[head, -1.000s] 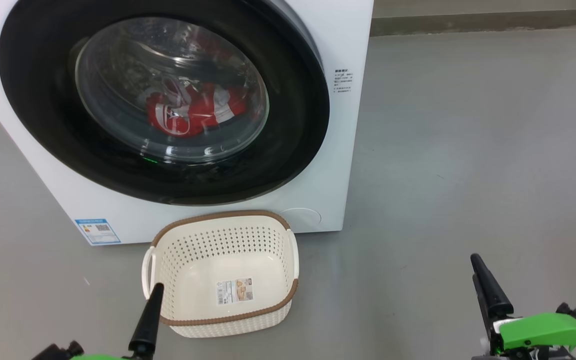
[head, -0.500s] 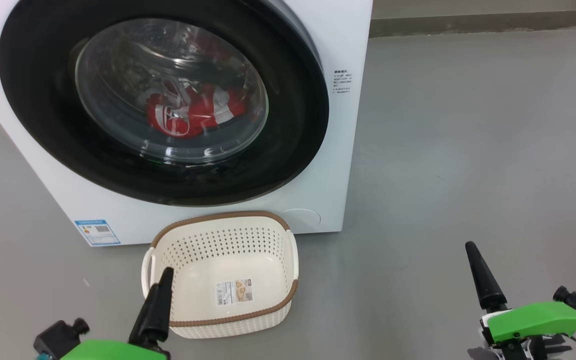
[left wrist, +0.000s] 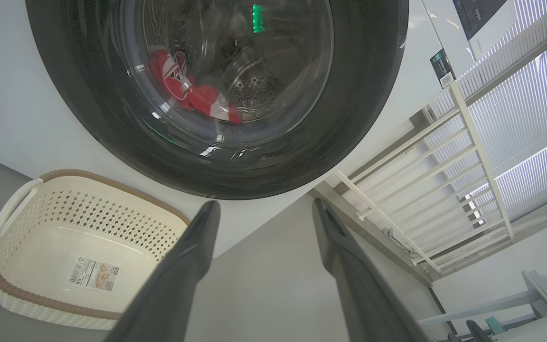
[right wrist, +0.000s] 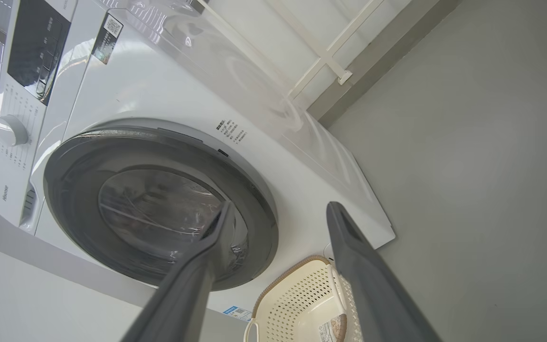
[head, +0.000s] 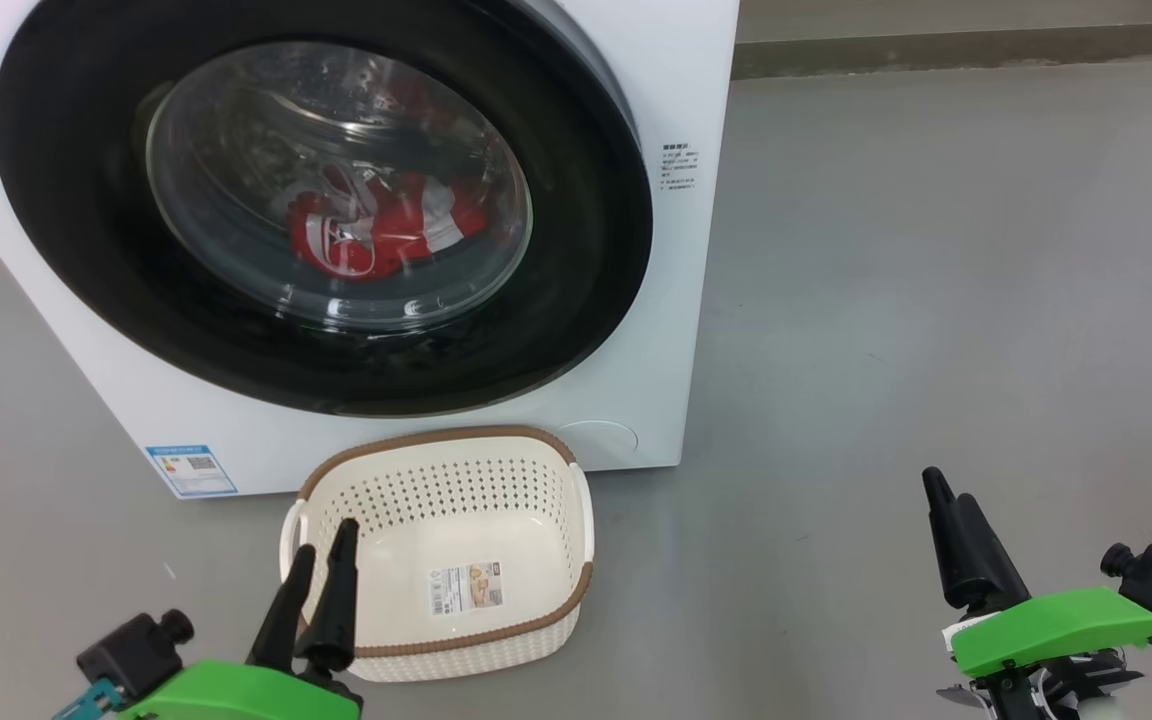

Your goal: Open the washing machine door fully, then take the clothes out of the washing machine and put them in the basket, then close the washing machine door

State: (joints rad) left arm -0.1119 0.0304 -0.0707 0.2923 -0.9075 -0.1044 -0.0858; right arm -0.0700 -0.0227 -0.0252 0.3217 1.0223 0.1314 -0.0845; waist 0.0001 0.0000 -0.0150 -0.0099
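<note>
Below the washing machine door (head: pixel 66 230), rigid and slick, probably best hooked at its rim, left gripper (head: pixel 324 540) and right gripper (head: pixel 946 490) stand open.

Red clothes (head: pixel 386 235) sit behind the closed washing machine door (head: pixel 66 200); the basket (head: pixel 436 437) stands at its six o'clock.

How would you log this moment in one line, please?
door: shut | clothes: in drum | basket: empty, on floor | left gripper: open, holding nothing | right gripper: open, holding nothing
</note>
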